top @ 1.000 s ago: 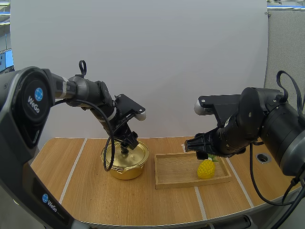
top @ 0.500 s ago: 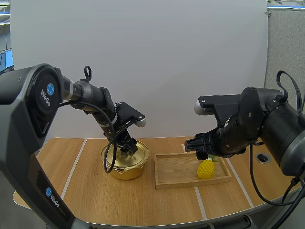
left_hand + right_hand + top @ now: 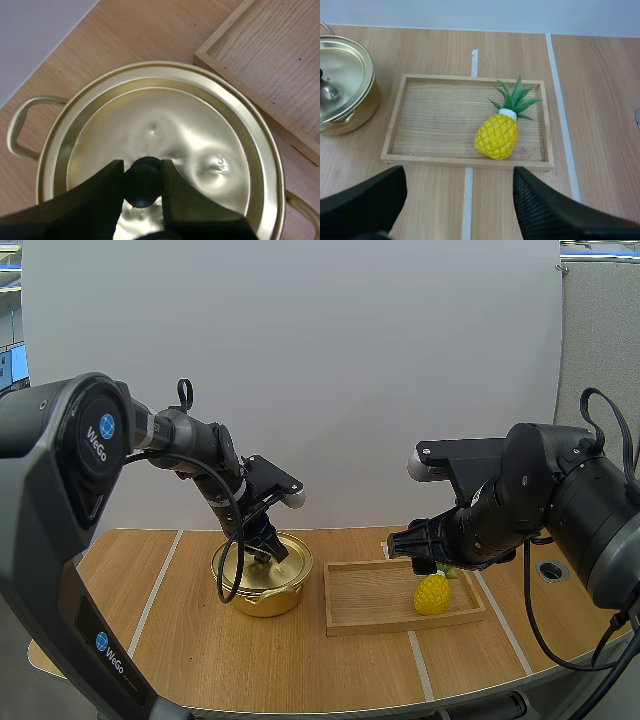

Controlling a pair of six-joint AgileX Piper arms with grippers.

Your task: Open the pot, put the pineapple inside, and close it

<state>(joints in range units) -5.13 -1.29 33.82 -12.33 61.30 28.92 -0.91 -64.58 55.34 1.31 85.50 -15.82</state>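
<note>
A gold pot point(image 3: 262, 578) stands left of centre on the table with its lid point(image 3: 170, 130) on. My left gripper point(image 3: 266, 551) is down on the lid. In the left wrist view, my left gripper point(image 3: 142, 169) pinches the lid's black knob point(image 3: 143, 185) between its two fingers. A yellow pineapple point(image 3: 432, 594) with green leaves lies in a wooden tray point(image 3: 372, 624) to the pot's right. My right gripper point(image 3: 428, 560) hovers high in front of the tray. Its fingers stand wide apart in the right wrist view point(image 3: 459, 176), just short of the pineapple point(image 3: 496, 136), holding nothing.
White tape lines point(image 3: 160, 585) divide the wooden tabletop. The tray point(image 3: 465, 161) sits close beside the pot point(image 3: 342, 85). A round hole point(image 3: 551, 569) is set in the table at the far right. Bare wood lies in front of the pot and tray.
My left gripper came down onto the lid and its fingers drew in around the knob. The right arm, pineapple and tray have not moved.
</note>
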